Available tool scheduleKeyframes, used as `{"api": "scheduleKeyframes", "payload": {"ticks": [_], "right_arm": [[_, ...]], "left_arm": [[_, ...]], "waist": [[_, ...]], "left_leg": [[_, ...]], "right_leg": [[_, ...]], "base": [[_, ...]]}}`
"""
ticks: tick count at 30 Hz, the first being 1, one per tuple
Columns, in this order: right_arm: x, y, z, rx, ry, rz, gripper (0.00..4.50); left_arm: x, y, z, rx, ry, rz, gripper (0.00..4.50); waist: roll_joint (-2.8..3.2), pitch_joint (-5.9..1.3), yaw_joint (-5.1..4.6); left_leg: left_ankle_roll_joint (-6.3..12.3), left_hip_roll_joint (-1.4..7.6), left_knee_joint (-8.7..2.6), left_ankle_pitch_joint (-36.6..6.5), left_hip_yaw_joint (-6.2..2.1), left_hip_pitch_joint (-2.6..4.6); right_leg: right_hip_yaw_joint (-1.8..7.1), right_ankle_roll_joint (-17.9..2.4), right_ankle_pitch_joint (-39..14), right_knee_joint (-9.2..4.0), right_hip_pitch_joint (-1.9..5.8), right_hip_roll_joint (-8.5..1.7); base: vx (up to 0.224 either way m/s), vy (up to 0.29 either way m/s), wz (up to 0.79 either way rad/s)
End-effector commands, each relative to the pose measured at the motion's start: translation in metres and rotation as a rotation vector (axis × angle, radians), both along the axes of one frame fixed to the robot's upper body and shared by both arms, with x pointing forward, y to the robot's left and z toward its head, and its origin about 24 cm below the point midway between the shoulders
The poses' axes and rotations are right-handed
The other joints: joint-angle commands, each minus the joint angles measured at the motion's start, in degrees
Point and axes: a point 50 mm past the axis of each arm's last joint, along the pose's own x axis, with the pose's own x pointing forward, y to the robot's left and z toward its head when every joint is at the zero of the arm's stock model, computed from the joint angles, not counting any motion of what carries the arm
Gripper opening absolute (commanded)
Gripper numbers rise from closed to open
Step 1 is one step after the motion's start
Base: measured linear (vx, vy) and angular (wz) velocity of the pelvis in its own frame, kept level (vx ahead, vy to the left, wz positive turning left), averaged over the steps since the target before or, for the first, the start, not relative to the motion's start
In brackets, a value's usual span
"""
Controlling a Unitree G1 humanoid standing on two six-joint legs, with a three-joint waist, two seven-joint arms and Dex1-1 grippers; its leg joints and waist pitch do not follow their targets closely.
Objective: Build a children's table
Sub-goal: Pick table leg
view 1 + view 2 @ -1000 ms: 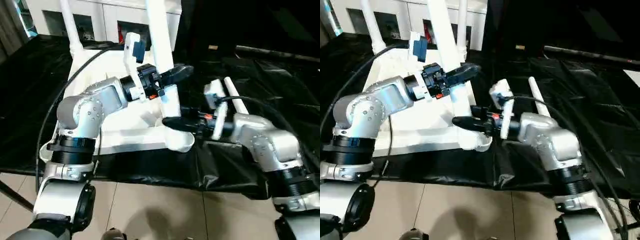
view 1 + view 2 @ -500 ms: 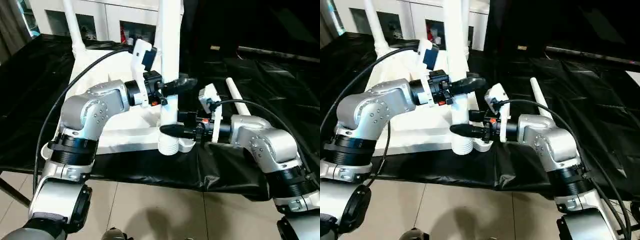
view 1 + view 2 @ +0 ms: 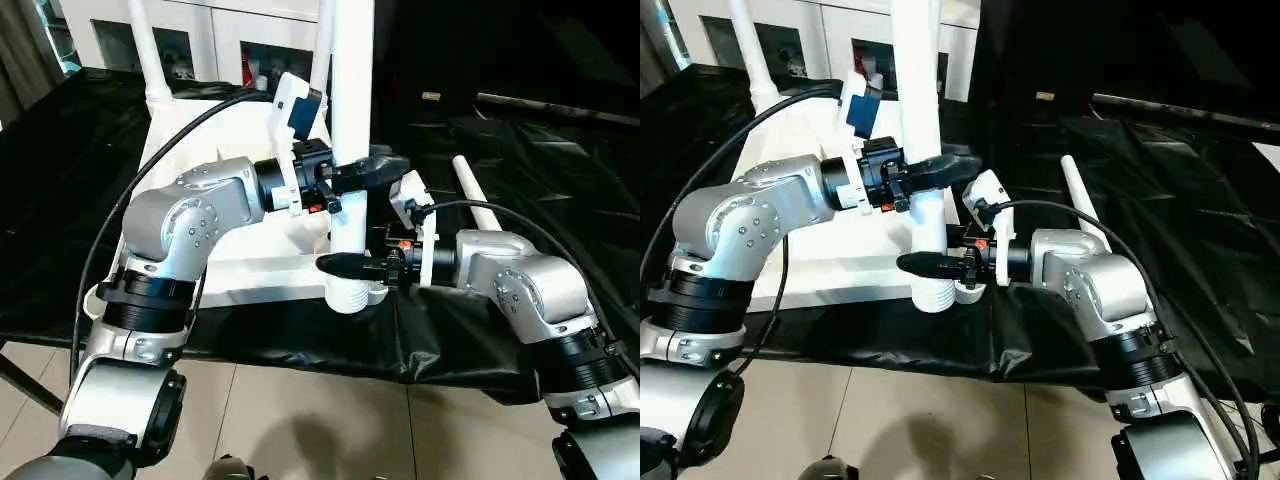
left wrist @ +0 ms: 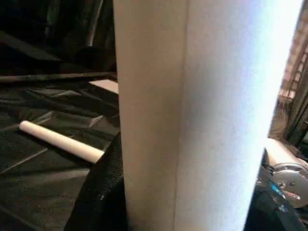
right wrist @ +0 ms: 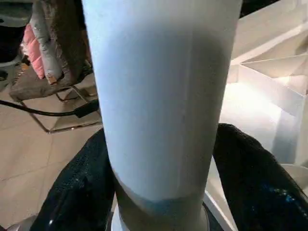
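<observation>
The white tabletop point(image 3: 240, 270) lies upside down on a surface draped in black sheeting point(image 3: 560, 200), its ribbed underside facing up. At its near right corner a white tapered leg point(image 3: 350, 120) is held upright, its ridged lower end point(image 3: 347, 295) in the air, out of the round corner socket point(image 3: 375, 290).

Both grippers are on this leg. The left gripper point(image 3: 362, 172) reaches in from the left and clasps the tube partway up, its black fingers point(image 3: 385, 165) set on either side of the tube and closed against it; in the left wrist view the tube point(image 4: 192, 115) stands between the two dark fingers point(image 4: 103, 192). The right gripper point(image 3: 345, 262) comes in from the right, lower down, just above the ridged end. Its fingers point(image 5: 82, 187) flank the tube point(image 5: 159, 96) in the right wrist view, but whether they press on it or stand slightly off cannot be told.

Two more legs stand upright at the far corners of the tabletop — one at the far left point(image 3: 145, 50). A fourth leg point(image 3: 475, 195) lies loose on the black sheeting to the right, well apart from the tabletop. Behind stands a white cabinet point(image 3: 210, 35) with glass doors.
</observation>
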Motion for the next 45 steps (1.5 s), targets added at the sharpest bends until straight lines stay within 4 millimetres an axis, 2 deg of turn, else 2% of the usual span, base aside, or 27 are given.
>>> {"api": "scheduleKeyframes", "payload": {"ticks": [1,12,14,18,21,31,32,34,37,39,40,43,45], "right_arm": [[0.004,-0.003,0.003,-0.017,-0.014,-0.013,3.01],[-0.002,-0.002,0.000,-0.041,-0.012,0.056,3.01],[-0.003,-0.002,-0.001,-0.044,-0.011,0.062,2.72],[-0.003,-0.002,-0.001,-0.049,-0.010,0.065,2.52],[-0.003,-0.003,-0.002,-0.057,-0.014,0.064,2.19],[-0.003,-0.003,-0.001,-0.047,-0.020,0.066,1.93],[-0.003,-0.003,-0.001,-0.043,-0.021,0.063,1.93],[-0.002,-0.003,-0.001,-0.032,-0.030,0.049,1.93],[-0.001,-0.002,-0.001,-0.014,-0.044,0.029,1.93],[0.000,-0.001,0.001,0.016,-0.064,-0.006,1.93],[0.001,-0.001,0.002,0.032,-0.071,-0.024,1.93],[0.004,-0.001,0.005,0.093,-0.086,-0.090,1.93],[0.006,-0.002,0.007,0.126,-0.093,-0.128,1.93]], "left_arm": [[-0.007,-0.007,0.007,-0.006,-0.027,-0.064,1.79],[-0.006,-0.009,0.005,-0.001,-0.018,-0.066,1.79],[-0.006,-0.009,0.005,0.001,-0.018,-0.065,1.79],[-0.006,-0.009,0.005,0.006,-0.015,-0.069,1.79],[-0.006,-0.009,0.004,0.012,-0.015,-0.071,1.79],[-0.006,-0.009,0.002,0.020,-0.009,-0.070,1.79],[-0.005,-0.009,0.001,0.019,0.007,-0.061,2.35],[-0.002,-0.008,0.002,-0.004,0.039,-0.040,2.49],[0.000,-0.007,0.004,-0.038,0.031,-0.021,2.77],[0.003,-0.005,0.011,-0.127,-0.031,0.024,2.84],[0.004,-0.004,0.015,-0.169,-0.064,0.048,2.86],[0.005,0.002,0.028,-0.390,-0.100,0.108,2.87],[0.003,0.003,0.030,-0.450,-0.099,0.103,2.87]], "waist": [[0.33,-4.65,-0.02],[0.15,-4.67,0.01],[0.19,-4.63,-0.01],[0.25,-4.65,-0.01],[0.25,-4.73,0.02],[0.39,-4.71,-0.05],[0.33,-4.74,-0.04],[0.50,-4.73,-0.05],[0.37,-4.75,-0.03],[0.31,-4.72,-0.02],[0.73,-4.74,-0.07],[0.50,-4.86,-0.04],[0.60,-4.90,-0.06]], "left_leg": [[-0.99,1.34,-3.43,-5.8,-0.20,1.18],[-0.55,1.26,-3.32,-5.2,-0.13,1.09],[-0.67,1.30,-3.39,-5.6,-0.19,1.10],[-0.72,1.31,-3.37,-5.9,-0.19,1.18],[-0.60,1.30,-3.33,-5.2,-0.18,1.14],[-0.65,1.29,-3.34,-5.4,-0.20,1.16],[-0.64,1.30,-3.32,-5.4,-0.19,1.15],[-0.71,1.26,-3.29,-5.3,-0.19,1.17],[-0.62,1.23,-3.27,-5.3,-0.20,1.06],[-0.47,1.25,-3.27,-5.5,-0.19,1.02],[-0.65,1.28,-3.29,-6.0,-0.27,1.00],[-0.67,1.27,-3.22,-5.8,-0.28,1.02],[-0.25,1.22,-3.22,-5.9,-0.29,1.05]], "right_leg": [[2.75,-10.9,-4.9,-3.60,3.46,-4.26],[2.76,-11.0,-4.3,-3.59,3.51,-4.22],[2.73,-10.9,-5.0,-3.64,3.50,-4.23],[2.74,-10.7,-5.4,-3.69,3.43,-4.19],[2.76,-11.0,-4.2,-3.53,3.48,-4.19],[2.73,-11.3,-3.9,-3.53,3.47,-4.12],[2.74,-11.3,-3.9,-3.50,3.54,-4.17],[2.75,-11.4,-3.7,-3.49,3.50,-4.14],[2.75,-11.4,-3.5,-3.55,3.59,-4.18],[2.76,-11.5,-3.9,-3.71,3.60,-4.26],[2.76,-11.5,-4.0,-3.96,3.63,-4.32],[2.70,-12.3,-1.9,-3.56,3.73,-4.26],[2.68,-12.5,-1.5,-3.46,3.75,-4.16]], "base": [[0.000,0.000,0.00],[0.000,0.000,0.00],[0.000,0.000,0.00],[0.000,0.000,0.00],[0.000,0.000,0.00],[0.000,0.000,0.00],[0.000,0.000,0.00],[0.000,0.000,0.00],[0.000,0.000,0.00],[0.000,0.000,0.00],[0.000,0.000,0.00],[0.000,0.000,0.00],[0.000,0.000,0.00]]}}
